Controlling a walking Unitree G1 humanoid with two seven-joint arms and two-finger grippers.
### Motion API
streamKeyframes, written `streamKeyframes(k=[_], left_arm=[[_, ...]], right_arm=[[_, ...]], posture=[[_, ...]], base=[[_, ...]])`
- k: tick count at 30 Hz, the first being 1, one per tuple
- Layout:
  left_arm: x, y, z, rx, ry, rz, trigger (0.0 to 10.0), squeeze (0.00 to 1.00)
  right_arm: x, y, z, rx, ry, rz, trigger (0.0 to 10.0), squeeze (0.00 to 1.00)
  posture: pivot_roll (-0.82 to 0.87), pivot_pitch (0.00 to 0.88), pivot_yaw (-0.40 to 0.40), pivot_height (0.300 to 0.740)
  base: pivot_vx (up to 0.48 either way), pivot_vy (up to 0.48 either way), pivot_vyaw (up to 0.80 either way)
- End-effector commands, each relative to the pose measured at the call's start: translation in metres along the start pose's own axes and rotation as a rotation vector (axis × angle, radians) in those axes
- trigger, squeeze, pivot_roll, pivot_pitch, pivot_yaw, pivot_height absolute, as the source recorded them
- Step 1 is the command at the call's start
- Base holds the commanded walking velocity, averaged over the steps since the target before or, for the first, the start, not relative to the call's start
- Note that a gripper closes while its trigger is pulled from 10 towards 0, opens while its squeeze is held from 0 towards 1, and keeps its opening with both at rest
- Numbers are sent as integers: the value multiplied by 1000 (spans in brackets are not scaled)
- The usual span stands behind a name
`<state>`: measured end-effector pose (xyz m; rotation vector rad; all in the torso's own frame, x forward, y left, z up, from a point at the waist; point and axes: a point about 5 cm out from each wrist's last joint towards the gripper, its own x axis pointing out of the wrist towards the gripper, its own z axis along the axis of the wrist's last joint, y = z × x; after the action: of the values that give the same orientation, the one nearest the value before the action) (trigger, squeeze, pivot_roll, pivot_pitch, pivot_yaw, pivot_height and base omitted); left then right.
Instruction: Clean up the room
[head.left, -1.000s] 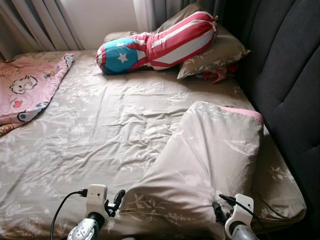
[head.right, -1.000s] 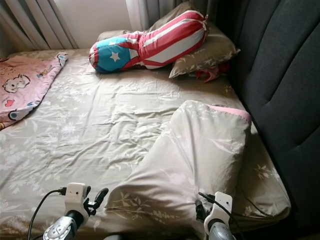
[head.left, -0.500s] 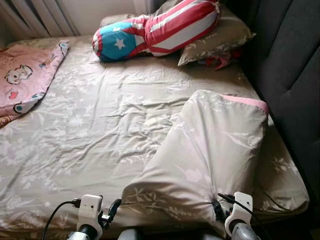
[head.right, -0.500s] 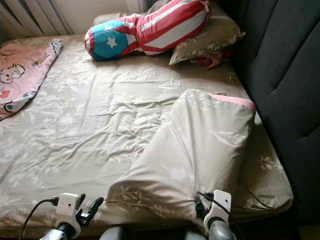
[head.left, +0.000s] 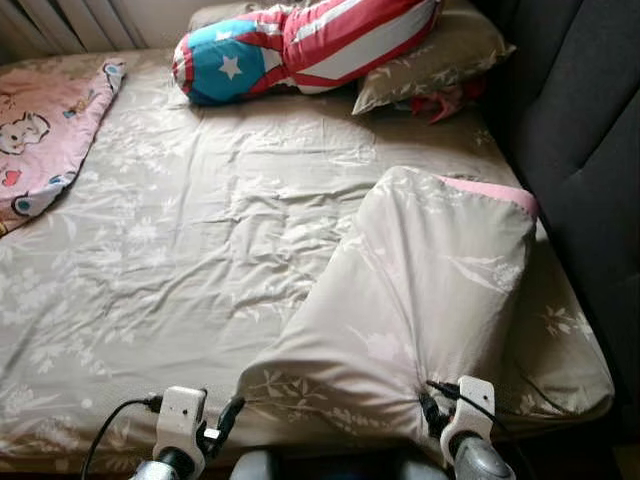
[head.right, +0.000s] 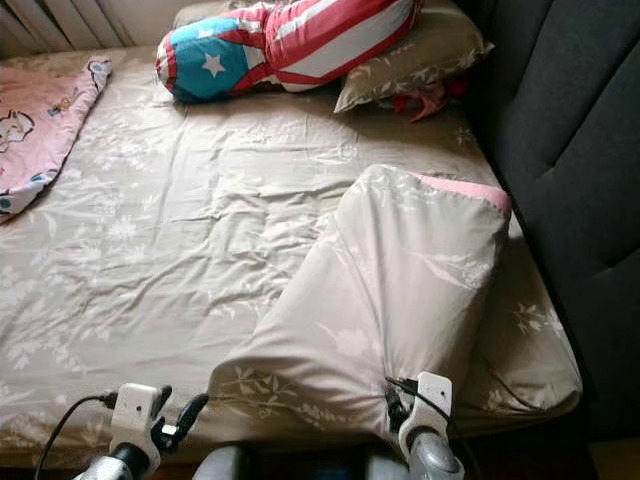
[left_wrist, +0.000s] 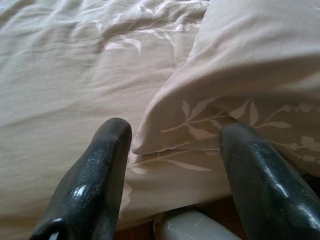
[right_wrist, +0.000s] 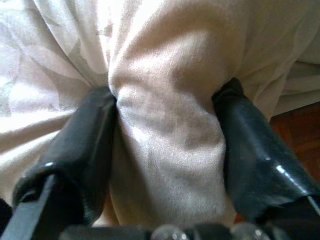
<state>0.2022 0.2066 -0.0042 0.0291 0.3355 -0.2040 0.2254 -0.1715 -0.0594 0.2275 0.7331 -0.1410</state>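
Left eye view: the right tool (head.left: 432, 412) pinches the near edge of the beige floral duvet (head.left: 420, 290), whose folded bulk runs up and away from it toward the dark headboard (head.left: 590, 150). The left tool (head.left: 232, 415) hangs just off the duvet's near left corner, over the bed (head.left: 180, 250). Since a second ago the camera has tipped down, so everything sits higher in frame; the duvet's pink-edged top looks a little more bunched. Far beyond both tools lie the flag bolster (head.left: 300, 45) and pink blanket (head.left: 45, 130).

Right eye view: same scene.

Left wrist view: the left tool's fingers (left_wrist: 95, 175) are spread, the duvet corner between them, untouched.

Right wrist view: the right tool's fingers (right_wrist: 85, 145) are pressed in on a thick fold of duvet.
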Motion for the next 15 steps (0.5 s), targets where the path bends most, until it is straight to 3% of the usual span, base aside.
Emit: streamKeyframes(k=[1, 15], left_arm=[[-7, -2, -6, -15, 31, 7, 10000, 0], [5, -8, 9, -25, 5, 18, 10000, 0]], right_arm=[[-10, 0, -40, -7, 170, -2, 0, 0], [-5, 3, -24, 4, 115, 2, 0, 0]], posture=[[109, 265, 45, 673], [93, 216, 29, 673]], base=[[0, 0, 0], [0, 0, 0]])
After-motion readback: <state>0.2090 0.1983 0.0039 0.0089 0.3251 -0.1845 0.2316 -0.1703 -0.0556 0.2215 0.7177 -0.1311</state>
